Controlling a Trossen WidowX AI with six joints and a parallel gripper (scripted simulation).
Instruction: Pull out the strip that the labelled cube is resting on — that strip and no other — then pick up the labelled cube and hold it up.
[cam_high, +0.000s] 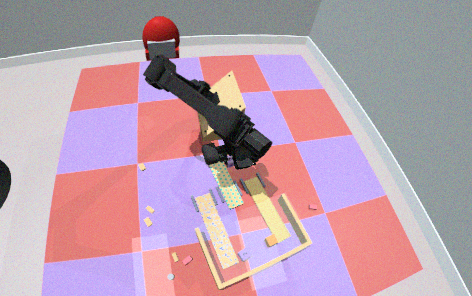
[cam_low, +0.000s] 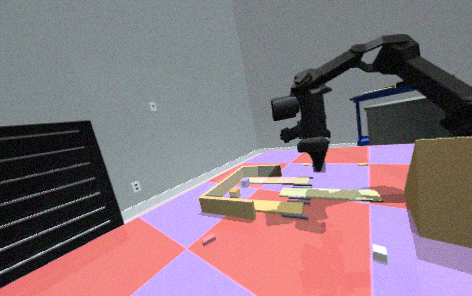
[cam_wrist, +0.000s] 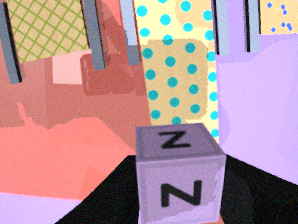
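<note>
My gripper (cam_high: 230, 163) (cam_low: 319, 167) (cam_wrist: 172, 161) is shut on a purple cube (cam_wrist: 180, 170) marked with a black N, held above the floor. The cube is mostly hidden by the fingers in the top and exterior views. Below it lies the teal-dotted strip (cam_high: 232, 198) (cam_low: 295, 193) (cam_wrist: 170, 61), drawn back towards the arm's base, its far end near the guide rails. The cross-hatched strip (cam_high: 272, 215) (cam_low: 277, 206) (cam_wrist: 47, 25) and the blue-speckled strip (cam_high: 218, 235) (cam_low: 280, 180) (cam_wrist: 282, 20) extend into the walled frame.
The low wooden frame (cam_high: 265, 265) (cam_low: 227, 208) has an orange cube (cam_high: 271, 240) (cam_low: 234, 192) and a plain purple cube (cam_high: 243, 255) (cam_low: 245, 183) inside. Grey rails (cam_high: 261, 180) (cam_wrist: 93, 35) flank the strips. A large wooden block (cam_low: 445, 190) stands near the arm's base. Small pieces lie scattered around.
</note>
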